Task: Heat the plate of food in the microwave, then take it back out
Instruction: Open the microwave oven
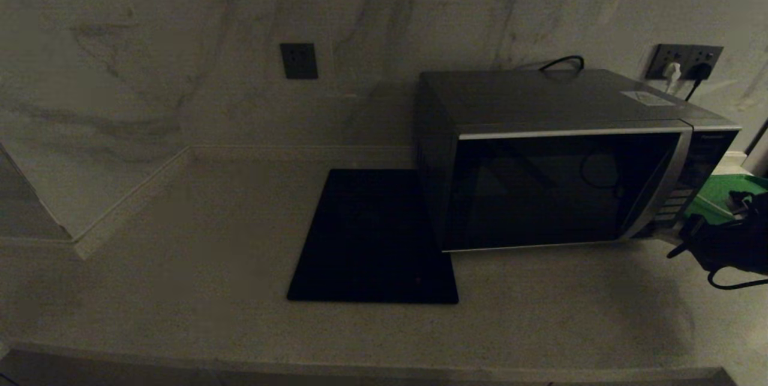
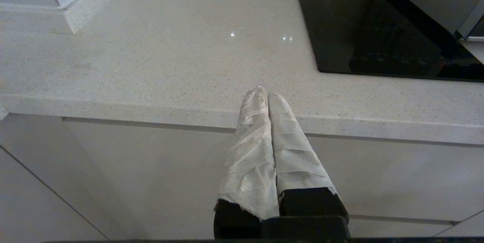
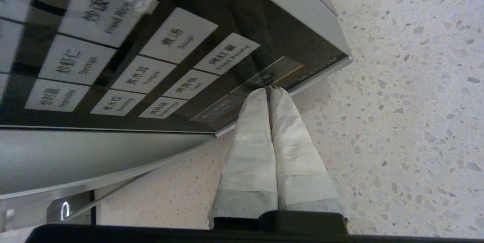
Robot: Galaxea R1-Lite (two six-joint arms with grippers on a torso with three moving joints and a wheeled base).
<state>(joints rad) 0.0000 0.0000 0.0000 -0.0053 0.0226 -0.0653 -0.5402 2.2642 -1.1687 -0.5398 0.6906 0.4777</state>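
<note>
The microwave (image 1: 564, 188) stands at the back right of the counter, its black glass door closed. My right gripper (image 1: 675, 239) is shut, holding nothing, at the lower right corner of the microwave's front. In the right wrist view its taped tips (image 3: 269, 90) rest against a dark button in the bottom row of the button panel (image 3: 151, 65). My left gripper (image 2: 263, 92) is shut and empty, hanging over the counter's front edge, left of the mat. The plate of food is out of view.
A flat black square mat (image 1: 372, 236) lies on the counter against the microwave's left side. A green tray (image 1: 729, 191) shows behind the microwave's right end. Wall sockets (image 1: 687, 62) with plugs sit above it. A raised ledge (image 1: 90, 236) bounds the counter's left.
</note>
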